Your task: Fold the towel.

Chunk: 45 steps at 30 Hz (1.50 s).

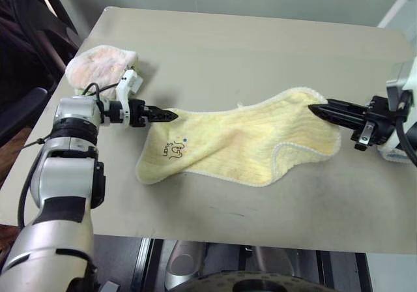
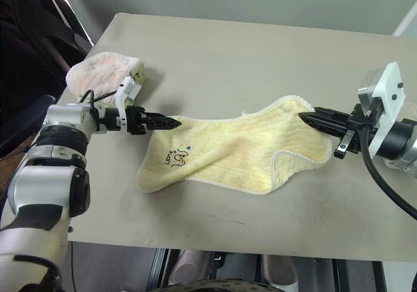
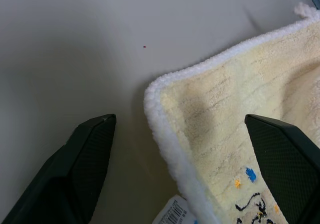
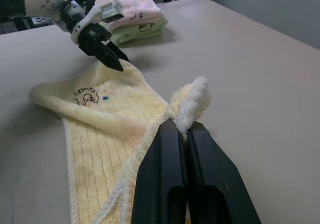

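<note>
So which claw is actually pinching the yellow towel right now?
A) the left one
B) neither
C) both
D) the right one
D: the right gripper is shut on a corner of the towel, while the left gripper stands open over the opposite corner, not gripping.

Pale yellow ribbed terry towel [image 1: 241, 142], edged in whitish stitching, marked near one end with a small dark cartoon print [image 1: 174, 150] plus tiny blue and orange dots. Pink-and-white fluffy folded towel [image 4: 131, 6] over a pale green one [image 4: 142, 31]. Matte beige table top [image 1: 260, 51]. Black fingers on both grippers.
</note>
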Tool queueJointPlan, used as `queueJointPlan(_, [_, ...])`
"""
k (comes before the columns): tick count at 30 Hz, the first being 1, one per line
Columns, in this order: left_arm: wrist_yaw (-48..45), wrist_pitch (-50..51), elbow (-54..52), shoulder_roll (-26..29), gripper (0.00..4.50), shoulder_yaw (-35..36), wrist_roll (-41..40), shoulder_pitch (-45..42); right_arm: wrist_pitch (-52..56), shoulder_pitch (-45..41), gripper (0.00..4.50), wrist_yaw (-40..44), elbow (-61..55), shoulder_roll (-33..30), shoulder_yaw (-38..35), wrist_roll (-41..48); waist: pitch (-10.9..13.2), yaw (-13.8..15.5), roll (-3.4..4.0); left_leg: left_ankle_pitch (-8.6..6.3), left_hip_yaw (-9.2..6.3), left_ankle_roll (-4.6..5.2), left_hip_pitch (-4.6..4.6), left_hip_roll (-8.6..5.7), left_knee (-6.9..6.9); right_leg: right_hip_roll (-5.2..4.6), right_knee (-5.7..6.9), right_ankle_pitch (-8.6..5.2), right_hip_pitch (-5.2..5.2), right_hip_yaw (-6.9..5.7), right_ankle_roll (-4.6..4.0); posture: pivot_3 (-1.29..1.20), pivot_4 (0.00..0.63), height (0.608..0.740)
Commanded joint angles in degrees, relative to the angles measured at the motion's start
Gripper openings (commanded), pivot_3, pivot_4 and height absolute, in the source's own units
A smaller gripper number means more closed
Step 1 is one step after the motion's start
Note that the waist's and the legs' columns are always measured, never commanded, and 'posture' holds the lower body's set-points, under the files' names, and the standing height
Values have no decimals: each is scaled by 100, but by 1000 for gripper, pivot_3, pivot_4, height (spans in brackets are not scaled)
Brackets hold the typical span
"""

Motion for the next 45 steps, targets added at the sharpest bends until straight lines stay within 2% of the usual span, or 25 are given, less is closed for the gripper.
queueJointPlan(1, [-3,-164,176,-28,4500,127,69,-194,-88,44,35,-111,-163,-33,-236,108,0,0,0,0,0,0,0,0,0,0,0,-2,0,0,4,0,150,733])
queueJointPlan(4, [-20,-254,239,-87,3848,140,103,-201,-107,146,0,-156,-208,-35,-253,107,0,3,0,2,0,3,-1,-1,0,0,1,-27,1,1,45,0,150,733])
queueJointPlan(9, [-58,-322,308,-136,2138,197,112,-213,-128,227,0,-200,-242,-65,-291,137,0,6,0,4,1,6,-5,-3,1,-1,1,-26,0,2,51,0,150,733])
queueJointPlan(15, [47,-296,342,-179,23,628,-141,-314,-141,302,0,-247,-298,-54,-307,147,0,7,0,5,1,7,-5,-3,1,-1,1,-25,0,2,53,0,150,733])
queueJointPlan(27, [-613,-618,-184,58,23,928,-338,-77,-413,437,0,-69,-117,-178,-497,-85,0,6,0,6,1,10,-7,-4,3,-1,1,-24,-2,4,55,0,150,733])
queueJointPlan(31, [-242,-818,-274,-61,23,1321,-616,-268,-687,199,0,27,408,-384,-480,-398,0,10,0,7,0,13,-10,-5,8,-1,1,-19,-2,4,56,0,150,733])
queueJointPlan(33, [-69,-1080,-291,-202,23,1594,-832,-403,-924,-32,0,63,719,-442,-339,-621,0,18,0,9,0,16,-12,-5,14,-2,1,-13,-1,6,58,0,150,733])
queueJointPlan(38, [1339,-2455,7,-748,23,2505,-1327,-939,-1871,-1183,0,-125,1967,-276,468,-1684,0,18,0,11,1,29,-19,-6,31,-3,2,22,-3,6,30,0,150,733])
queueJointPlan(40, [1588,-2743,122,-855,23,2678,-1414,-1047,-2108,-1500,0,-132,2315,-185,668,-1950,1,1,1,11,2,33,-21,-5,33,-3,1,23,-4,6,32,0,150,733])
queueJointPlan(45, [2062,-4087,426,-1089,23,3073,-1544,-1475,-4105,-2805,0,-509,4331,357,1604,-3618,4,-74,7,20,11,42,-27,-2,34,-7,1,28,-18,7,33,0,150,733])
